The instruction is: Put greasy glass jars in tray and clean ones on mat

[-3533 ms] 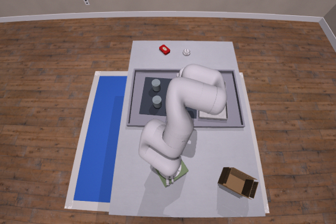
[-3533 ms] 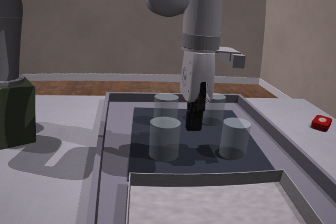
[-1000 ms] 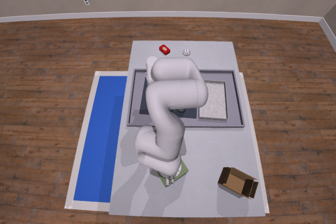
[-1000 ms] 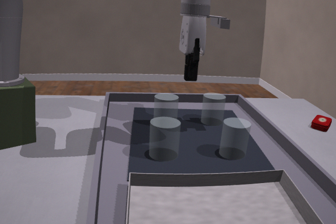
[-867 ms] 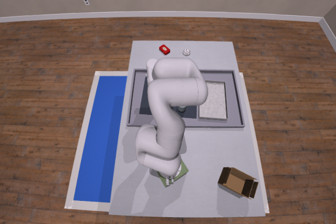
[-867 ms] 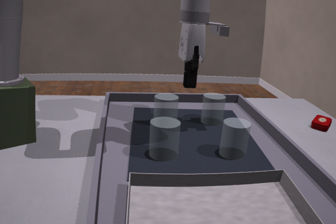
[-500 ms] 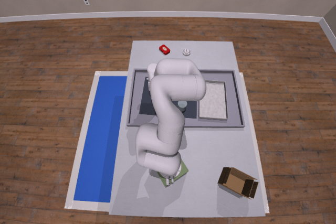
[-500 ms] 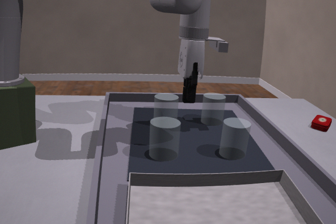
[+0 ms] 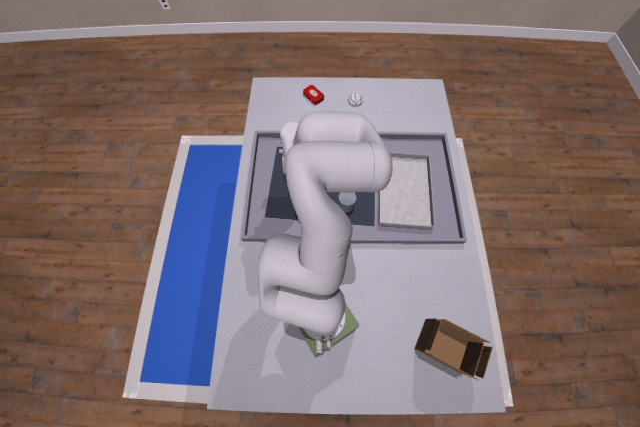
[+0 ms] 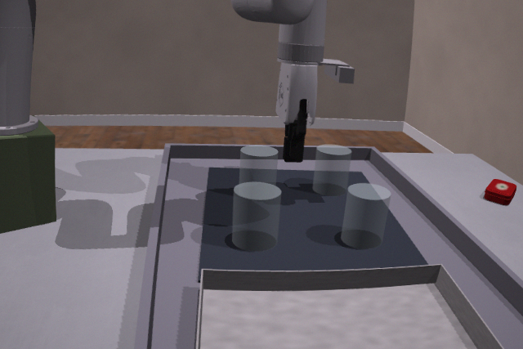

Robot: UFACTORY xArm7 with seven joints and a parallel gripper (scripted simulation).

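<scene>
Several clear glass jars stand upright on the dark drying mat (image 10: 308, 218): far left (image 10: 258, 165), far right (image 10: 333, 167), near left (image 10: 257, 214), near right (image 10: 365, 214). My gripper (image 10: 294, 155) is shut and empty, pointing down. Its black fingertips hang between the two far jars at about the height of their tops, touching none. The pale tray (image 10: 329, 315) lies in front of the mat and holds nothing. In the top view the arm hides the gripper and most of the mat; one jar (image 9: 346, 200) and the tray (image 9: 406, 190) show.
Mat and tray sit inside a grey walled basin. A red box (image 9: 313, 94) and a small round white object (image 9: 354, 99) lie behind it. An open cardboard box (image 9: 453, 347) lies at the front right. A blue panel (image 9: 191, 262) runs along the left.
</scene>
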